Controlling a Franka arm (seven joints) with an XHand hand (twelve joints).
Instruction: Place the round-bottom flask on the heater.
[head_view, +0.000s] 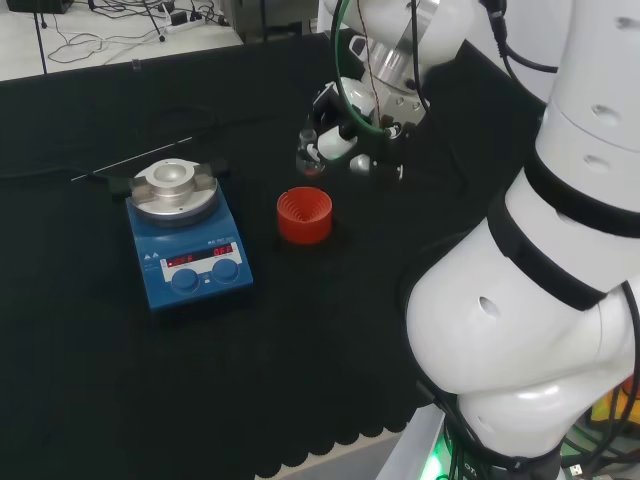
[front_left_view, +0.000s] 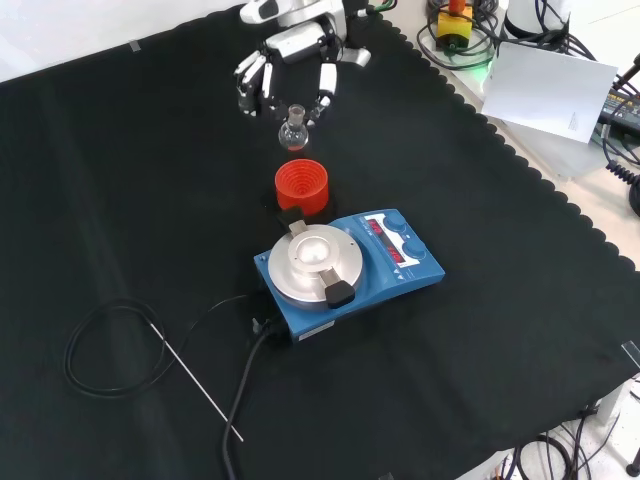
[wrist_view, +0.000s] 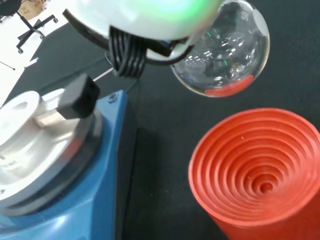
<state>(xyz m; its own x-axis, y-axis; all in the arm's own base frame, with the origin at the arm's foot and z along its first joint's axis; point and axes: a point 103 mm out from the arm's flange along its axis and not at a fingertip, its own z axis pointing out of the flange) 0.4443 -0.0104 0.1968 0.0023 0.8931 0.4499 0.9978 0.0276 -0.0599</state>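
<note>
The hand (front_left_view: 290, 60) hangs above the bench (front_left_view: 120, 180), near the far edge as the front view shows it, with its fingers (front_left_view: 325, 103) curled down around the neck of the round-bottom flask (front_left_view: 292, 129). The flask is lifted clear of the red ribbed stand (front_left_view: 301, 186): in the front view it sits in the air just beyond the stand, and in the wrist view its clear bulb (wrist_view: 220, 55) floats over the stand's open ribbed mouth (wrist_view: 260, 172) with black cloth between them. So the pick-up looks done, and the flask is off its stand and in the hand's hold.

What is left, as I judge it, is the carry and the set-down. The heater (front_left_view: 345, 265), a blue box with a round metal top plate (front_left_view: 313, 262), stands just on the near side of the stand in the front view, close to the middle of the bench, and nothing rests in its hollow. The flask has to travel over the stand, come down into that hollow with its bulb seated, and be let go
</note>
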